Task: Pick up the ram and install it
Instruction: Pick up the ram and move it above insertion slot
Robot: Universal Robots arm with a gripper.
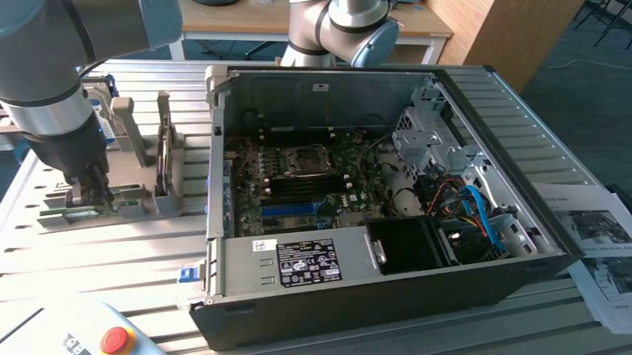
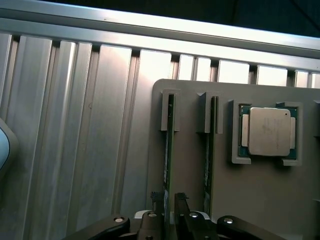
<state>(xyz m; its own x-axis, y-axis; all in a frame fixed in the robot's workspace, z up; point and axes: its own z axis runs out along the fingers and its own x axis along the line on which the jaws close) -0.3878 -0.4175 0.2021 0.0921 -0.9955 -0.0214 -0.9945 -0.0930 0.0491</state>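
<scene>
The long, narrow green circuit-board ram (image 2: 170,140), stood on edge in a grey slotted holder (image 2: 270,200) for side access, was clenched by the dark pincer (image 2: 169,196).

**Ram on edge in its holder**

The ram (image 2: 169,145) is a thin green board stick. It stands on its long edge in a slot of the grey holder (image 2: 192,210) on the worktop (image 2: 75,125). The jaws press on its two flat faces near the middle. A second stick (image 2: 212,150) stands parallel, just beside it.
</scene>
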